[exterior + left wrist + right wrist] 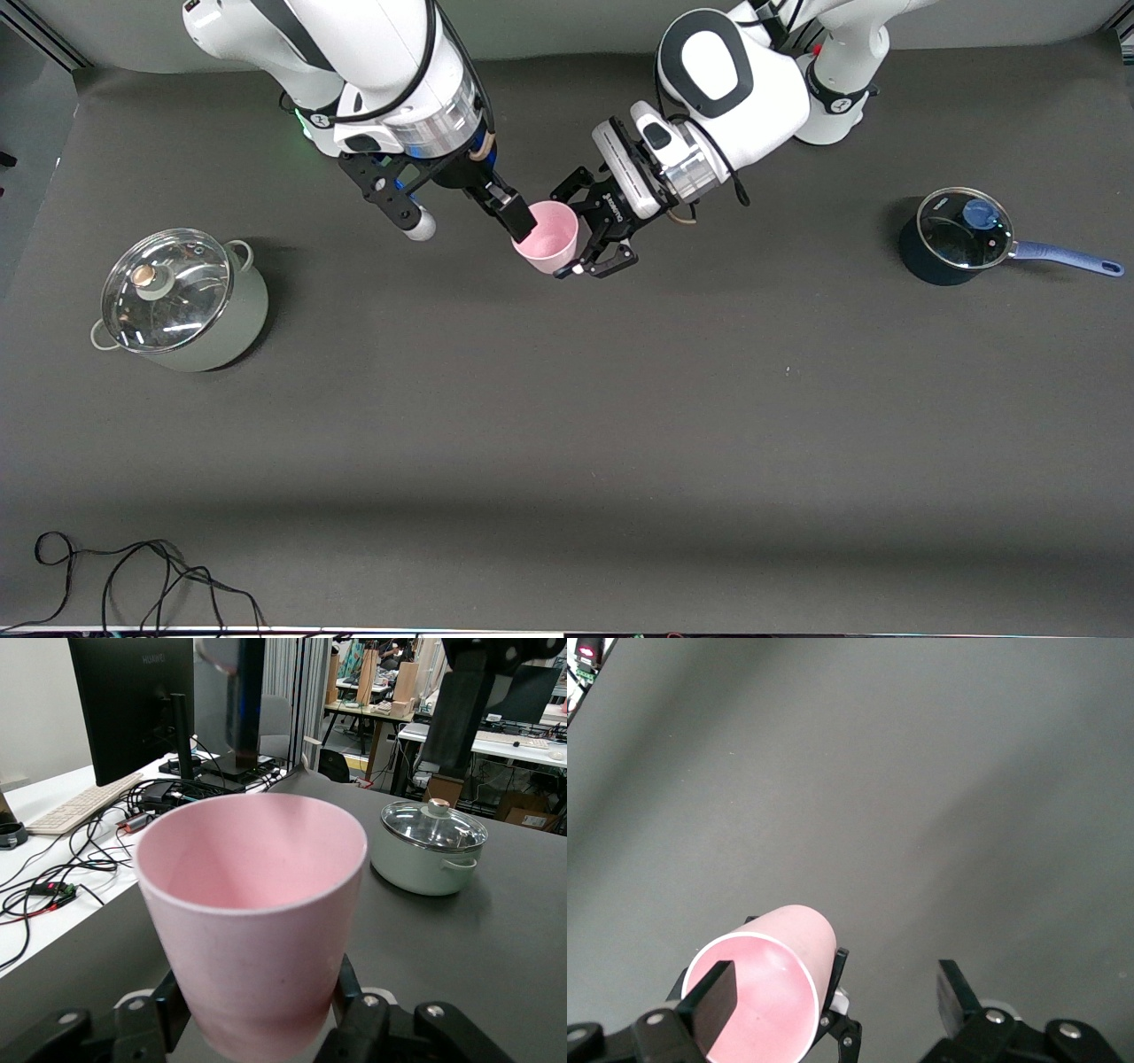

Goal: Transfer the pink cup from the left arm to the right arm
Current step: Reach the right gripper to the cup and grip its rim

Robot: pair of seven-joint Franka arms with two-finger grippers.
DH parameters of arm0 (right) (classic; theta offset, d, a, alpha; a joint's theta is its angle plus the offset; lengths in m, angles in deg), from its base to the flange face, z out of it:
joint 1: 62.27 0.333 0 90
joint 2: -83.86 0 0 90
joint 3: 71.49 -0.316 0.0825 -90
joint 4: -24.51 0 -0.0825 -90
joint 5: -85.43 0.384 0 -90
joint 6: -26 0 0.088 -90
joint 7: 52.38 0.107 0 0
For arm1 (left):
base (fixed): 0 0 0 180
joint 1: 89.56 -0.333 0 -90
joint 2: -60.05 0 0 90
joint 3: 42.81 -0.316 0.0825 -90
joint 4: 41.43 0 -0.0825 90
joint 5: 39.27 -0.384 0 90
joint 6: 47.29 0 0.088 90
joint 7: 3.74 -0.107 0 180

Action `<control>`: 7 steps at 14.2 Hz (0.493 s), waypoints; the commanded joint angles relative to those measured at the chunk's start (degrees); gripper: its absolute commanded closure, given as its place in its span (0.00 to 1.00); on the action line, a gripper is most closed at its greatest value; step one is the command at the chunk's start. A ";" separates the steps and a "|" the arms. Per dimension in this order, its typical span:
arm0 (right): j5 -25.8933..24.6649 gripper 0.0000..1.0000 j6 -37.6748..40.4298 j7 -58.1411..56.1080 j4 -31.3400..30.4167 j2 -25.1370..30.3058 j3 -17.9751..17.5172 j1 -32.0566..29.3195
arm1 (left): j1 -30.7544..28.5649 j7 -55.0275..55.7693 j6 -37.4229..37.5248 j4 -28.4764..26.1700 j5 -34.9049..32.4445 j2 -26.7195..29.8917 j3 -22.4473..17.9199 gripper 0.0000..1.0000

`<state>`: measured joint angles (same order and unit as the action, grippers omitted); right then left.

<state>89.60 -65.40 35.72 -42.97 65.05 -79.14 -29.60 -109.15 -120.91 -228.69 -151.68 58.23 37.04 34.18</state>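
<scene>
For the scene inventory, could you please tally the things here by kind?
Cups: 1, the pink cup, held over the table.
Lidded pots: 2, the pale green pot and the dark saucepan.
Cables: 1, the black cable.
Total: 4.

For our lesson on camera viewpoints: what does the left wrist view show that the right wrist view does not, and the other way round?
Only the left wrist view: the lidded pot on the table, and a monitor and keyboard on a desk off it.
Only the right wrist view: the right gripper with jaws open, one finger in front of the cup's mouth.
Both: the cup, gripped by the left gripper, and the dark table.
</scene>
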 commanded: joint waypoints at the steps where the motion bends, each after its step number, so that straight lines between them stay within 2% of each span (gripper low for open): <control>1: -0.30 0.00 0.25 1.81 1.74 -0.78 0.52 0.64 | 0.52 0.63 -1.15 0.39 -0.03 1.57 0.00 0.69; 7: -0.47 0.00 0.25 2.59 1.29 -1.92 0.61 3.19 | 0.52 0.63 -0.97 1.09 -0.12 1.13 -0.17 0.69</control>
<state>89.62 -65.34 36.14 -42.93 64.71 -79.03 -28.08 -109.14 -120.91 -228.81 -151.27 58.23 37.03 34.20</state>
